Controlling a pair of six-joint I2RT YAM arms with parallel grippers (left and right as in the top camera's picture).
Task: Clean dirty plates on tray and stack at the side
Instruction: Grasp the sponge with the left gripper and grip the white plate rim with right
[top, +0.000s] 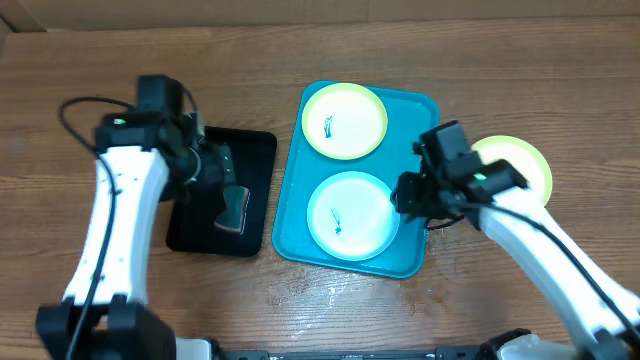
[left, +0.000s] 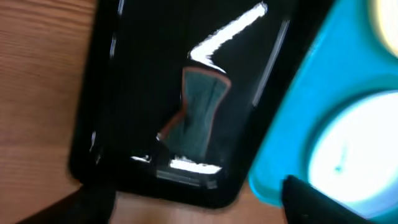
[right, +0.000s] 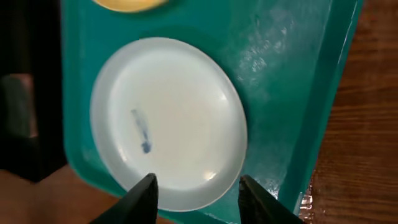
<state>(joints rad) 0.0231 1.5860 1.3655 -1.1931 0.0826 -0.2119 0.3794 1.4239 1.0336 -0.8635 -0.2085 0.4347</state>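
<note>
The turquoise tray lies mid-table. On it are a yellow-green plate at the far end and a white-bluish plate at the near end, each with a dark teal smudge. A second yellow-green plate lies on the table right of the tray, partly hidden by my right arm. My right gripper is open and empty, its fingers straddling the white-bluish plate's edge from above. My left gripper is open and empty over the black tray; its fingers hang high above that tray's middle.
A black tray left of the turquoise tray holds a dark sponge; the sponge lies flat in the left wrist view. The turquoise tray's rim borders bare wooden table on the right.
</note>
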